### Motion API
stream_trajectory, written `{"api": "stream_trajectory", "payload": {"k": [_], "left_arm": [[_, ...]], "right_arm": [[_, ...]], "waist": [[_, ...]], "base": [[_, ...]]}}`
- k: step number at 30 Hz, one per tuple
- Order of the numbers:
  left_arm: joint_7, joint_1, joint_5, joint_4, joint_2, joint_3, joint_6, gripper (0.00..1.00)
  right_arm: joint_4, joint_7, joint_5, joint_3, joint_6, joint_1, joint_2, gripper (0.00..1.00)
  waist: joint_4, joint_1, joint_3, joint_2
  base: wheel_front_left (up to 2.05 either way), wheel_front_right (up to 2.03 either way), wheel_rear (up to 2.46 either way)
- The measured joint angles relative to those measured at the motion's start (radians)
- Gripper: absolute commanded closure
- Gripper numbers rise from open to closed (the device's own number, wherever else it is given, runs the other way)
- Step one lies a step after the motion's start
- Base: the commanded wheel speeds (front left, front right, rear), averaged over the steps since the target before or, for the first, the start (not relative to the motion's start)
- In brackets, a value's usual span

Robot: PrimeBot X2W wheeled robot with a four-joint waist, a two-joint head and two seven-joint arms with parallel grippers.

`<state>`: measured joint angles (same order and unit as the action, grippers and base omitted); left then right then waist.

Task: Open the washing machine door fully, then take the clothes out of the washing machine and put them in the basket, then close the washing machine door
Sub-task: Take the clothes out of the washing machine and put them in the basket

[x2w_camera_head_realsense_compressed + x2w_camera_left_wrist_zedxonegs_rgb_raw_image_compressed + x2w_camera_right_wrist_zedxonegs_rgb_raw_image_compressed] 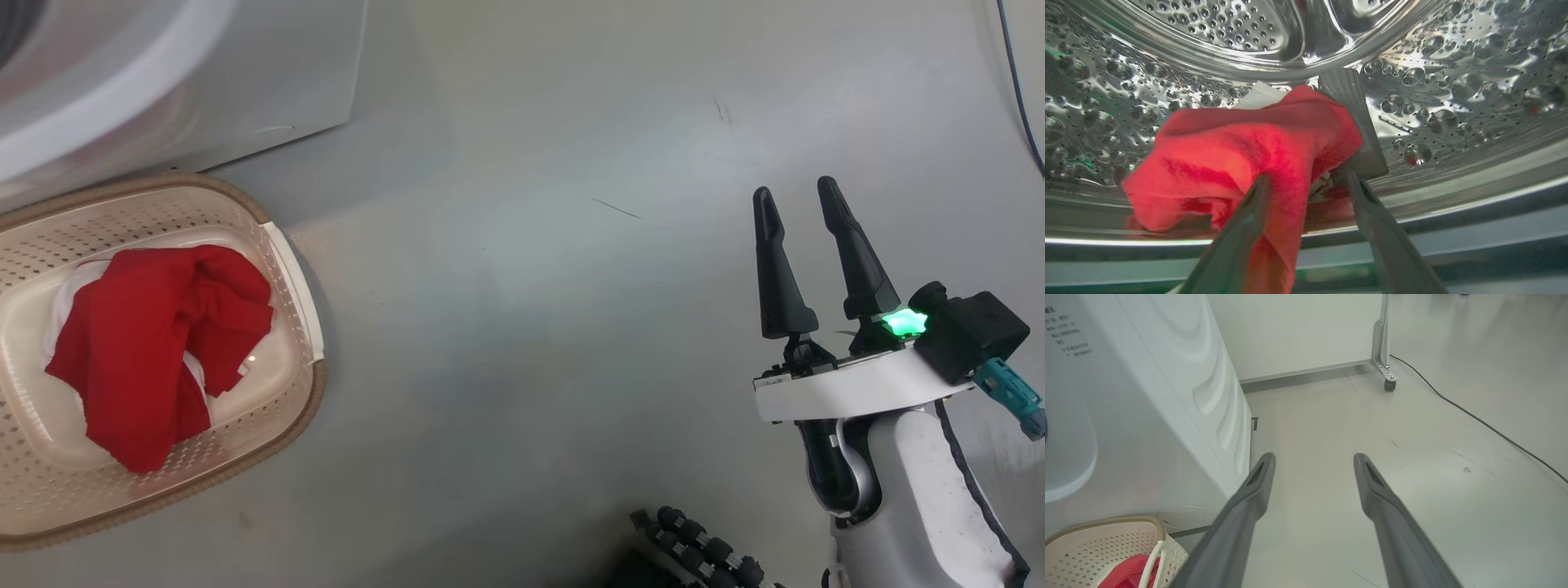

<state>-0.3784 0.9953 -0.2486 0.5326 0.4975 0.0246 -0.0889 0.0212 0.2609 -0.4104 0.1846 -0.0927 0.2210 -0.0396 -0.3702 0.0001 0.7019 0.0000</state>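
Left wrist view: left gripper inside washing machine drum, jaws apart straddling red garment. Unloading step; next likely clamp, pull out to basket beside washing machine. Right gripper jaws apart, idle.

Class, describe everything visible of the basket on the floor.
The basket is cream plastic, a rounded rectangle with perforated sides and a brown woven-look rim. It stands upright on the grey floor close beside the white washing machine. Red and white clothes lie heaped inside; a pale loop handle rests along one rim.
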Motion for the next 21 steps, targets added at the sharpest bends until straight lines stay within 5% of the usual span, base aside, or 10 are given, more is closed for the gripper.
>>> {"api": "stream_trajectory", "payload": {"k": [6,7,8,9,10,11,12,21], "left_arm": [[-0.005,0.005,0.057,0.028,0.016,0.002,-0.012,0.01],[-0.009,0.006,0.060,0.033,0.021,0.001,-0.012,0.33],[-0.009,0.008,0.065,0.037,0.025,0.002,-0.014,0.52],[-0.013,0.010,0.077,0.040,0.028,0.004,-0.015,0.52],[-0.016,0.012,0.087,0.042,0.029,0.004,-0.015,0.73],[-0.018,0.014,0.091,0.045,0.029,0.004,-0.017,0.73],[-0.018,0.015,0.093,0.047,0.029,0.005,-0.018,1.00],[0.035,0.029,0.065,0.055,-0.026,-0.053,-0.022,1.00]], "right_arm": [[0.008,0.000,-0.012,-0.001,0.009,0.006,0.000,0.00],[0.009,0.000,-0.012,-0.001,0.009,0.008,0.000,0.00],[0.011,0.000,-0.013,-0.001,0.015,0.011,0.000,0.00],[0.012,0.000,-0.013,-0.001,0.016,0.016,0.000,0.00],[0.012,0.000,-0.013,-0.001,0.016,0.019,0.000,0.00],[0.013,0.000,-0.013,-0.001,0.016,0.021,0.000,0.00],[0.013,0.000,-0.013,-0.001,0.016,0.023,0.000,0.00],[0.020,0.000,-0.010,-0.019,0.025,0.026,0.000,0.00]], "waist": [[-0.022,0.0000,0.022,0.0000],[-0.023,0.0000,0.023,0.0000],[-0.024,0.0000,0.024,0.0000],[-0.024,0.0000,0.024,0.0000],[-0.023,0.0000,0.024,0.0000],[-0.023,0.0000,0.024,0.0000],[-0.022,0.0000,0.024,0.0000],[-0.007,0.0000,0.011,0.0000]], "base": [[0.00,0.00,0.00],[0.00,0.00,0.00],[0.00,0.00,0.00],[0.00,0.00,0.00],[0.00,0.00,0.00],[0.00,0.00,0.00],[0.00,0.00,0.00],[0.00,0.00,0.00]]}}
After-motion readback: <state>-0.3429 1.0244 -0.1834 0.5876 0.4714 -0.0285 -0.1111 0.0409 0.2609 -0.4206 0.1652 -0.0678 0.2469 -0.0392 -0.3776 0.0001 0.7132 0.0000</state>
